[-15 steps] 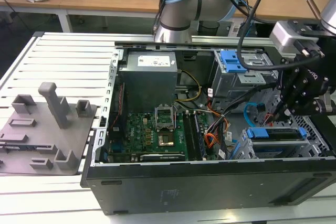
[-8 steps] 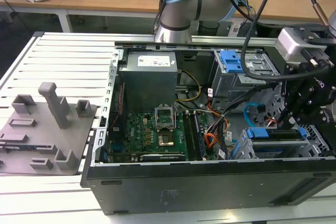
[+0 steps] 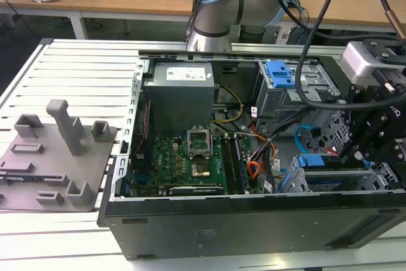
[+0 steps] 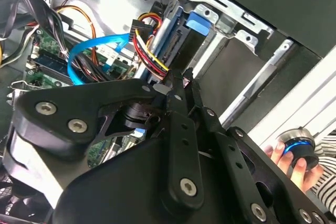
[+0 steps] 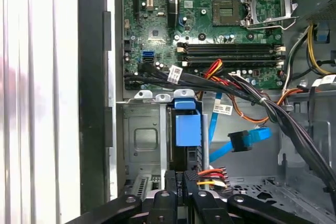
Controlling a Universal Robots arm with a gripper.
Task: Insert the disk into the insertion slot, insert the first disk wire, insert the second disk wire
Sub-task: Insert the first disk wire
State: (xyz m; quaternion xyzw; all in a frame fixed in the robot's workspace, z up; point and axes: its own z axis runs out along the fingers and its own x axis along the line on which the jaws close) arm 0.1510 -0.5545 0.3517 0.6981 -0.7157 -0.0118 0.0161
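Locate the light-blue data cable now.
In the first wrist view the second disk wire lies loose beside the disk, its plug unconnected; on the exterior view's right it loops inside the case.

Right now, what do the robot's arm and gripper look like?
The arm has silver-grey tubes and rounded joints with light-blue caps. Thick black cables hang along it. The gripper is matte black, built of flat jointed bars with silver screw heads; a pale grey box is mounted by it.
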